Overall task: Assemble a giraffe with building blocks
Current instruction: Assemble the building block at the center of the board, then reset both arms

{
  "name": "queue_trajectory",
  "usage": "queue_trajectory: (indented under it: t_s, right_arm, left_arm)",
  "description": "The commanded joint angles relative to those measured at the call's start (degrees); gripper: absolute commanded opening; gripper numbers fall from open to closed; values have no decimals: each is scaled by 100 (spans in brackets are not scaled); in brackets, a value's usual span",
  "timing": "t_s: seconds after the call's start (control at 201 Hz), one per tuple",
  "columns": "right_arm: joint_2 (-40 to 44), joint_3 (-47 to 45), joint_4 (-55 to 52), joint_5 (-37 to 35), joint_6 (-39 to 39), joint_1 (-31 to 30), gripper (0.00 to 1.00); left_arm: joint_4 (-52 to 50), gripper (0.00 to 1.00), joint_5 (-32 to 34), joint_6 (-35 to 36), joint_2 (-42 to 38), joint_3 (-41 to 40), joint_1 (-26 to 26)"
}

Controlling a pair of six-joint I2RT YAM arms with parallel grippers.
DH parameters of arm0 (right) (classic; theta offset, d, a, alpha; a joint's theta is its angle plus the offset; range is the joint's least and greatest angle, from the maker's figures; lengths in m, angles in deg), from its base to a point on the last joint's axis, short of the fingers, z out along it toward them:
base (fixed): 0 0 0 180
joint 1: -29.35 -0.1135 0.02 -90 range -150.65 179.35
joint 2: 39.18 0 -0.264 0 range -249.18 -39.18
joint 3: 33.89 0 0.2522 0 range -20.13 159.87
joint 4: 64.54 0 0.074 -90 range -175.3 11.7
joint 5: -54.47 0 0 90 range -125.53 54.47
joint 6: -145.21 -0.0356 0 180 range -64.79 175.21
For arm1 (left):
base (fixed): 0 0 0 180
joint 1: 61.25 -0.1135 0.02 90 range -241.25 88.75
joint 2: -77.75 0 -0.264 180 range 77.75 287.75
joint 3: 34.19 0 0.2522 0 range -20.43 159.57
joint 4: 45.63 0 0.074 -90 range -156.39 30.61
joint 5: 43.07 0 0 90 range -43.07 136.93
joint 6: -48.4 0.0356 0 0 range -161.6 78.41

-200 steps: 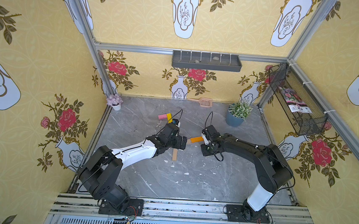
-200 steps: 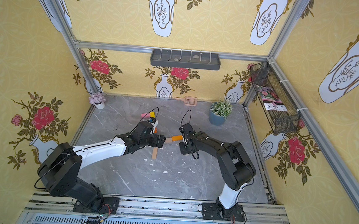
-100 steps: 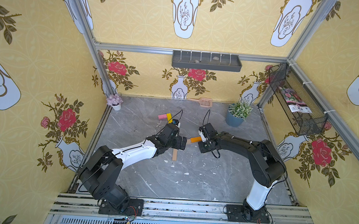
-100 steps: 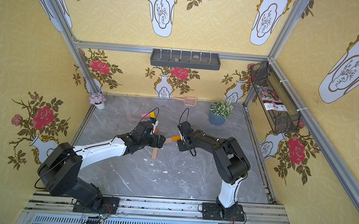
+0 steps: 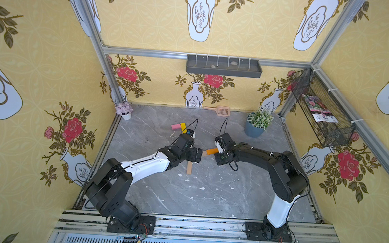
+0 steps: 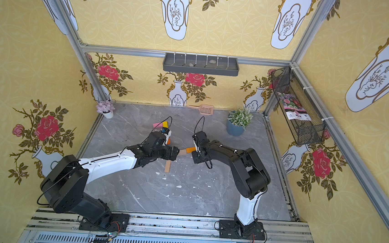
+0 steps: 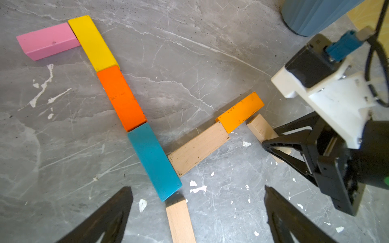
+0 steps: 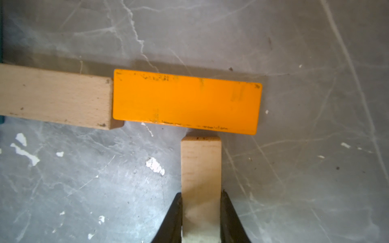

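Fig.: R gripper point(image 8: 201, 194) jaws hugged tan leg bar point(image 8: 201, 164), flat on table point(image 8: 294, 168), end just beside orange back bar point(image 8: 186, 101); grip unclear. L gripper point(image 7: 197, 188) gaped. Bar judged light, stiff; best pinched at long edges.

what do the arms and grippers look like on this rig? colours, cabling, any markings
Both arms match: left arm and right arm are black at the joints with one white link each. Left gripper and right gripper have black, tapered, triangular open-frame fingers. Each wrist carries a white camera mount with a teal plug and a looping black cable. No markings legible.
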State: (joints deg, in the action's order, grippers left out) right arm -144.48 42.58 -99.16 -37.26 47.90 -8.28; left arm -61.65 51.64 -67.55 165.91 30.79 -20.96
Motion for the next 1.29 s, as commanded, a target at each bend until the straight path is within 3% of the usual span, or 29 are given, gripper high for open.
queue_trajectory:
  t_s: [0.0,0.075,0.1,0.119,0.139,0.363,0.583,0.652,0.787,0.921,1.12,1.215,1.29]
  right_arm:
    - [224,-87,-292,-232,20,-13,54]
    - [505,-118,-302,-346,-13,-15,74]
    - [618,-117,-303,-378,-27,-19,85]
    - [693,-119,-305,-392,-40,-9,88]
    - [805,-119,-304,-412,-69,-16,99]
    - [2153,-525,281,-129,-522,273,98]
    - [2738,-1064,473,1205,-1383,320,98]
    - [2907,-1200,282,874,-1658,304,98]
    - [3705,-1688,102,-1149,-2116,565,97]
    - [4073,-1794,324,-1218,-2059,1476,97]
    - [3846,-2165,1382,-2876,-1262,2093,97]
    - [3776,-2499,1986,-2835,-1094,2623,98]
    - [3771,-2773,2456,-2614,-959,2936,98]
  left_arm:
    - [7,99,121,48,-43,-57,-4]
    - [15,99,257,34,-126,-107,-4]
    - [16,99,321,31,-169,-126,-4]
    - [24,99,371,29,-198,-151,-4]
    - [32,99,430,29,-236,-174,-4]
    - [181,99,973,86,-596,-437,-4]
    - [-87,99,1563,233,-894,-440,-13]
    - [-156,99,1723,227,-1100,-462,-30]
    - [38,99,2212,56,-1835,-684,-65]
    - [78,99,2964,-284,-2247,-862,-210]
    - [-2118,99,4548,-442,-1796,257,-195]
    - [-1825,99,5403,-357,-1786,-12,-64]
    - [-1221,99,5280,-10,-1945,-439,-57]
